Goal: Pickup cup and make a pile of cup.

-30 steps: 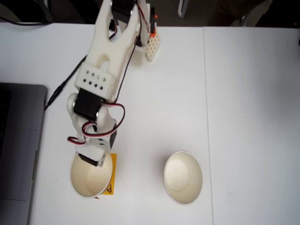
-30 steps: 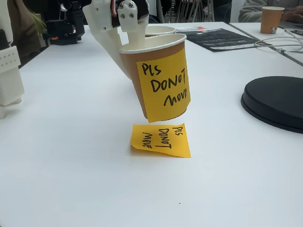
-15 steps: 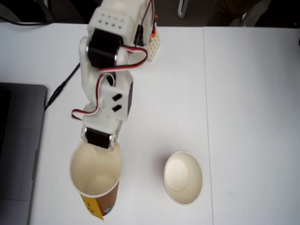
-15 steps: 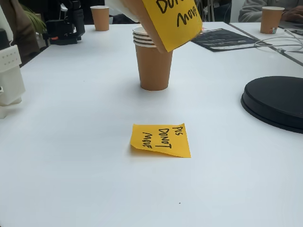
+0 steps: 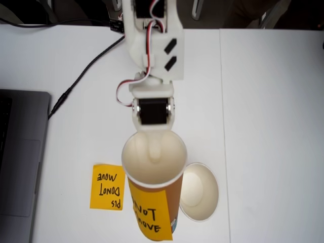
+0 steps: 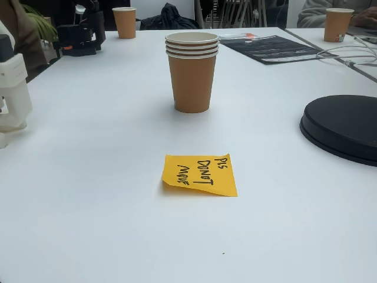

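Lifted rightward, labelled cup [image 5: 154,187] — hanging beneath tool [image 5: 153,147] — overlaps standing cup [image 5: 200,195].

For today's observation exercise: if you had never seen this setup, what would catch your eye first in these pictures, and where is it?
First is the cup with its orange label, gripped at the rim and held high in the middle of a fixed view from above, partly covering the pile of cup on the table. To its left lies the orange sticky note. In a low fixed view, the pile shows several stacked rims.
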